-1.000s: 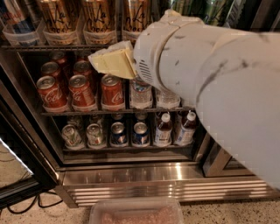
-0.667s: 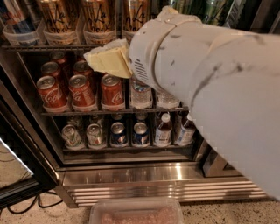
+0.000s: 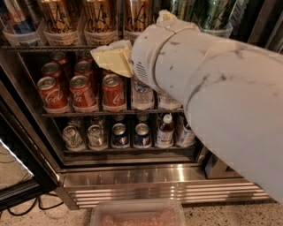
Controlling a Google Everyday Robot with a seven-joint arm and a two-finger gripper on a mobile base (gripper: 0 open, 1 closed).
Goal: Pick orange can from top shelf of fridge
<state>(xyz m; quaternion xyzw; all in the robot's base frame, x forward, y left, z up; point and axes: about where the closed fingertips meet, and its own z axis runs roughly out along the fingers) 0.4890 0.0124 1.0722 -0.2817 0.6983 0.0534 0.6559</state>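
Note:
Several orange cans stand in clear trays on the top shelf (image 3: pixel 66 47) of the fridge (image 3: pixel 132 174); the clearest are one orange can (image 3: pixel 99 17) and its neighbours (image 3: pixel 62 20) (image 3: pixel 136 15). They are gold-orange with dark script. My gripper (image 3: pixel 109 59) shows as a cream-coloured end piece on the thick white arm (image 3: pixel 212 88). It sits just below the top shelf's front edge, under the middle orange cans and in front of the red cola cans. The arm hides the right part of the shelves.
Green cans (image 3: pixel 212 13) stand at the top right and a blue can (image 3: pixel 13 20) at the top left. Red cola cans (image 3: pixel 82 90) and water bottles (image 3: pixel 142 95) fill the middle rack. Small cans and bottles (image 3: pixel 141 134) fill the lower one. The black door frame (image 3: pixel 22 145) is at the left and a plastic tub (image 3: pixel 137 214) lies below.
The gripper and arm have moved only slightly, staying at about the same height. The cans have not moved.

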